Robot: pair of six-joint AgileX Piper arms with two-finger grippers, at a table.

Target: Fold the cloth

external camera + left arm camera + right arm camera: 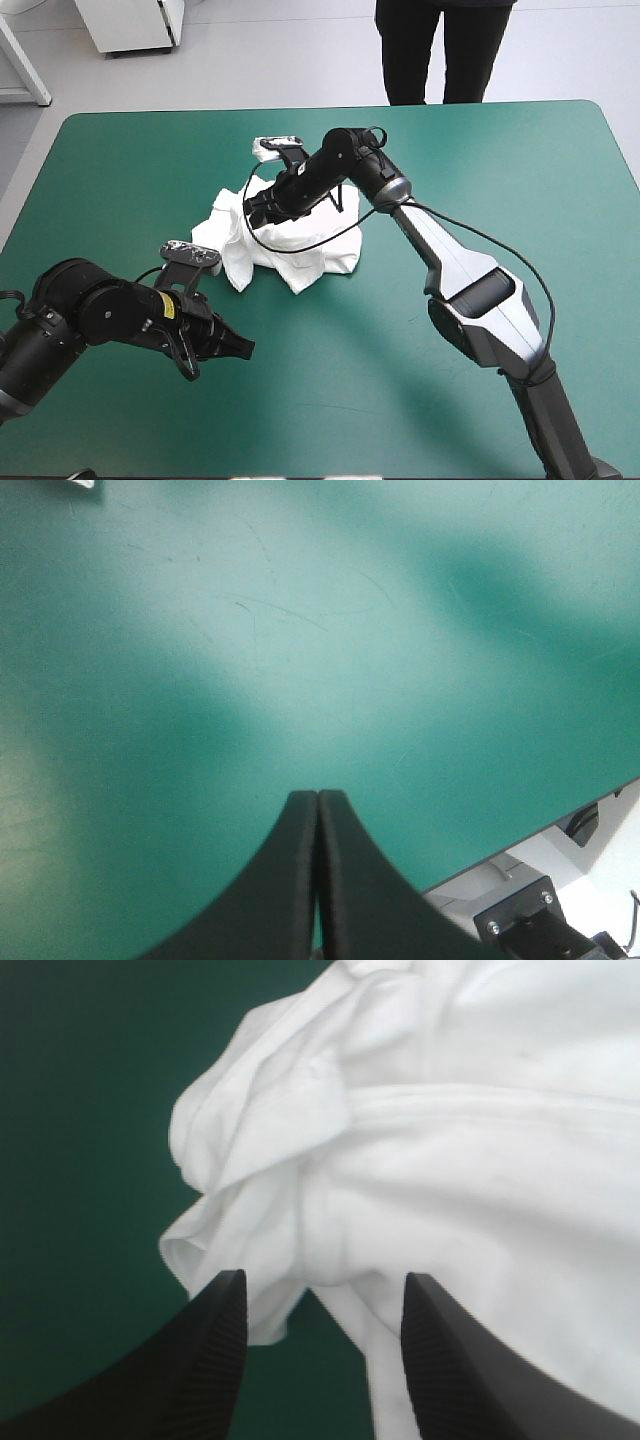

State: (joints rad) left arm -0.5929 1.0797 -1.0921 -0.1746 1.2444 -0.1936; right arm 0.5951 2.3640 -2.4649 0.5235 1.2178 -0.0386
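The T-shirt (320,262) lies crumpled just left of the frame's centre, the right gripper (322,1288) poised over it, fingers spread and empty, apparently to pinch a fold, while the left gripper (238,348), closed on nothing, sits clear at lower left.

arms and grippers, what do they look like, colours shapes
The left arm is black with rounded joints. The right arm is black toward the wrist, with a silver-grey shell and a dark panel lower down. The left gripper and right gripper each have two broad black fin-shaped fingers; the right's are finely ribbed.
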